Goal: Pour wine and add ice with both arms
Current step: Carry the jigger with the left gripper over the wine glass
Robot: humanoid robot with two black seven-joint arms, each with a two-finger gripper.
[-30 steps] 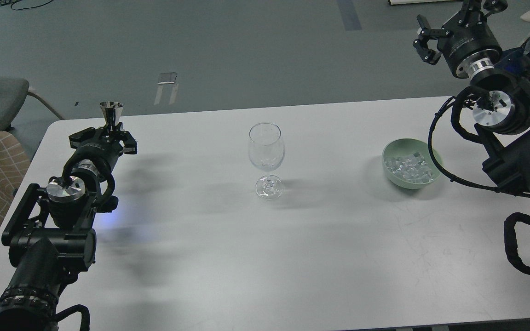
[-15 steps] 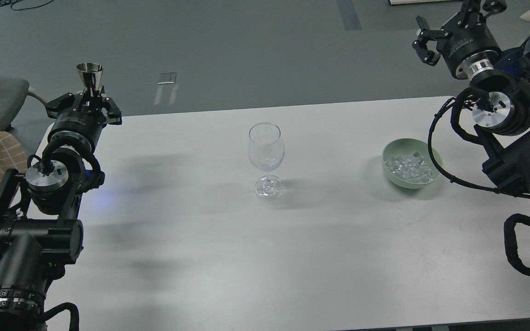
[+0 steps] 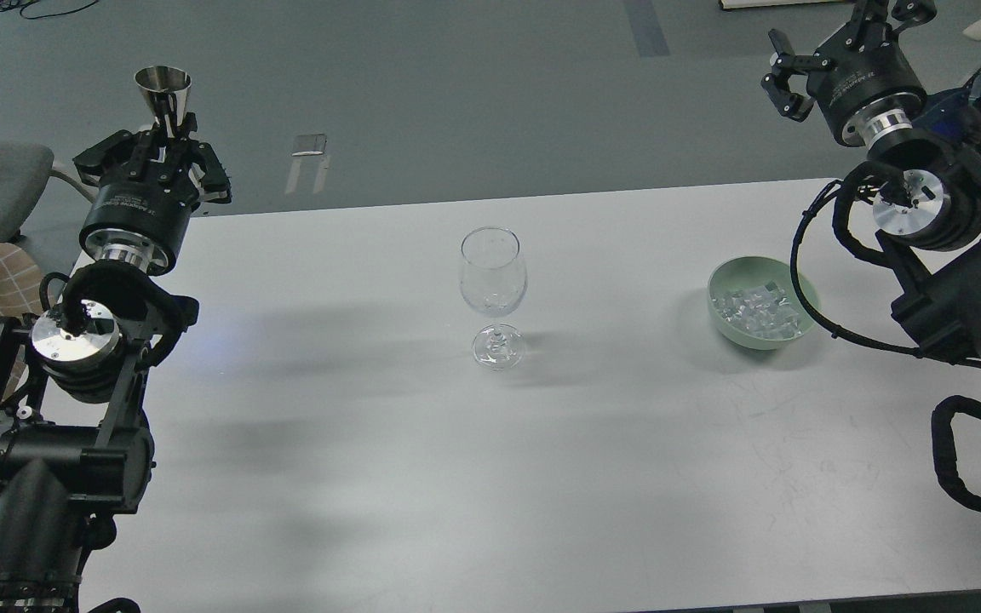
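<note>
Left gripper (image 3: 165, 140) now raised higher off the table (image 3: 422, 443), pinching upright metal jigger (image 3: 163, 89), right gripper (image 3: 831, 38) spread, aloft.

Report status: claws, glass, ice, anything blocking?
Left claw shut on metal jigger, raised. Right claw open, empty. Wine glass upright; ice in green bowl. Nothing blocking.

Arms: two, each with one tool
Glass (image 3: 493, 294): one
Bowl (image 3: 722, 322): one
Ice (image 3: 756, 308): many cubes, one heap
Metal cup (image 3: 163, 94): one
Surface (image 3: 473, 477): one
</note>
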